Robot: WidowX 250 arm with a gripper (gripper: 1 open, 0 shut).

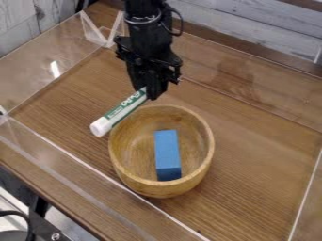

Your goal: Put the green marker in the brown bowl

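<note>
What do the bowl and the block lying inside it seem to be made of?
Brown bowl: apparently wood, smooth matte finish, with visible grain and a thick rim. Blue block: uniform flat blue with crisp edges, possibly painted wood or plastic; the view leaves that open.

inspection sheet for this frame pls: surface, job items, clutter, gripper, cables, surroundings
Surface: wooden tabletop, with clear walls at its edges.
Job's things: green marker held in the gripper near the brown bowl's rim, not in it.
Clutter: blue block lying inside the bowl.
Grippers: gripper pointing down, holding the marker by its upper end.
Cables: black loop at the top of the arm; dark cables at lower left.
Surroundings: pale wall behind; pale floor at lower left.
</note>
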